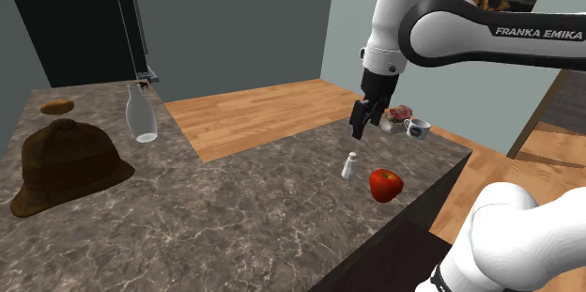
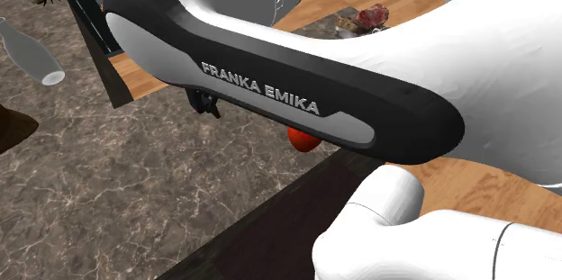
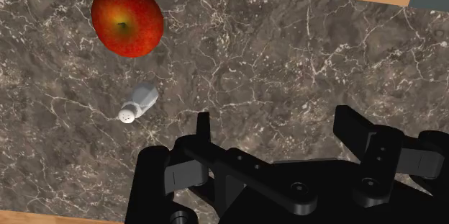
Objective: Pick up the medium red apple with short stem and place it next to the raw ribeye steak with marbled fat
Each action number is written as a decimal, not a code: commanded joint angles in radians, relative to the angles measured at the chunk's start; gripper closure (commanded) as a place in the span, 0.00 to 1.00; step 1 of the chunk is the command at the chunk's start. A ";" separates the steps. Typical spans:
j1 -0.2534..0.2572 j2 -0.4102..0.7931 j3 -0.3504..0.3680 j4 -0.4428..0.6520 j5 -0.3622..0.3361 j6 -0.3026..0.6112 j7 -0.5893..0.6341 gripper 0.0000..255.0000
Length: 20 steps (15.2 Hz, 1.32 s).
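The red apple [image 1: 385,185] sits on the dark stone counter [image 1: 235,224], near its edge, just beside a small white salt shaker [image 1: 349,165]. The black gripper [image 1: 364,123] hangs above the counter with its fingers wide apart and nothing in them. The raw steak [image 1: 400,113] lies at a corner of the counter, beside a mug [image 1: 417,128].

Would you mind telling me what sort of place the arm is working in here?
Probably a home kitchen: a marble-patterned counter, with a salt shaker, an apple and raw steak on it.
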 commanded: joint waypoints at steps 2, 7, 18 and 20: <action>-0.008 -0.006 -0.018 -0.024 -0.007 0.014 -0.013 0.00; -0.054 -0.020 -0.110 -0.133 -0.048 0.085 -0.078 0.00; -0.182 0.054 -0.328 -0.298 -0.165 0.272 -0.229 0.00; -0.206 0.086 -0.370 -0.315 -0.187 0.311 -0.257 0.00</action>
